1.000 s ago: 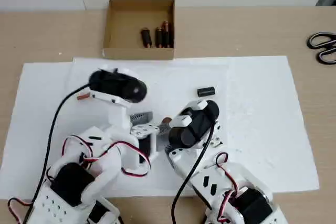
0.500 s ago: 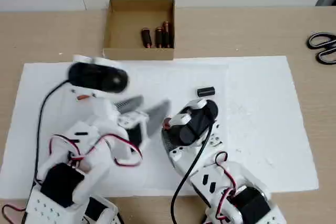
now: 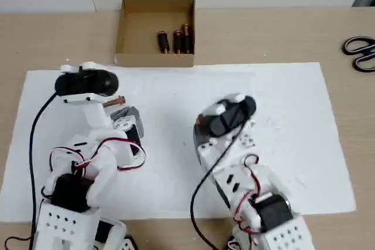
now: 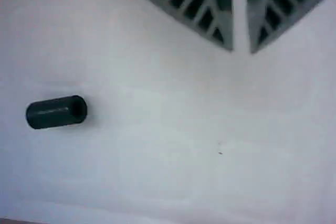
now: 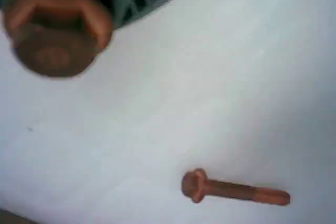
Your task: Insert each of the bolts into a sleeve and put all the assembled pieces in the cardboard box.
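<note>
1. Count: one bolt out on the paper [image 3: 287, 139], another in the right claw, one loose sleeve [image 4: 56, 112], and three assembled pieces [image 3: 177, 41] in the one cardboard box [image 3: 136, 27].
2. The right claw [image 3: 201, 126] is clamped on a bolt [image 5: 55, 32], hex head poking out toward the wrist camera.
3. The left claw [image 4: 241, 45] is pinched nearly together, nothing in it.
4. The spare bolt [image 5: 233, 190] lies flat ahead of the right claw, long axis crosswise to the arm.
5. The sleeve's on its side, off ahead of the left claw.
6. The boxed pieces lie side by side, pointing away from both claws.

No legible text, label or number — on anything
</note>
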`<state>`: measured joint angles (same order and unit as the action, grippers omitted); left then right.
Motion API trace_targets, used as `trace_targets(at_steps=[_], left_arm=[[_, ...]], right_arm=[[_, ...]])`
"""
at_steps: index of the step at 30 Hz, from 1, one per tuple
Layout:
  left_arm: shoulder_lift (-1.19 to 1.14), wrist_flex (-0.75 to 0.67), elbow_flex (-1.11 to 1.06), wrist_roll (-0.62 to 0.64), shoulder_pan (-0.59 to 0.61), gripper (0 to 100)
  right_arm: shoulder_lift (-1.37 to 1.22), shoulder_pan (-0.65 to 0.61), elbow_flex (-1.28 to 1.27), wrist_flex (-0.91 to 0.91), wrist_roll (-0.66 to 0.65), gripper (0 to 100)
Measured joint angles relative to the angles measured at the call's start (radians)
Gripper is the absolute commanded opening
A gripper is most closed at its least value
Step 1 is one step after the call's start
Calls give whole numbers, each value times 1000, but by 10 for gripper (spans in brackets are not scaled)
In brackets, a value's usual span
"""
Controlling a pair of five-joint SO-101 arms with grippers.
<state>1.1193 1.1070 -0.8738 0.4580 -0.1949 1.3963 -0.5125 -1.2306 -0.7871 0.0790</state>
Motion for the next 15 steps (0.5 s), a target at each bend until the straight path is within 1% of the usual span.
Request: trace_targets(at_steps=[3, 7, 11, 15], left_arm=[[0, -41, -48, 0, 46, 6], [0, -83, -64, -3, 74, 6], [0, -86, -66, -3, 74, 6], [0, -87, -66, -3, 74, 6]], right_arm=[[-163, 40, 37, 84, 17, 4], [-407, 60, 187, 160, 20, 4], [-692, 91, 393, 201, 28, 4], [-987, 97, 660, 209, 28, 4]])
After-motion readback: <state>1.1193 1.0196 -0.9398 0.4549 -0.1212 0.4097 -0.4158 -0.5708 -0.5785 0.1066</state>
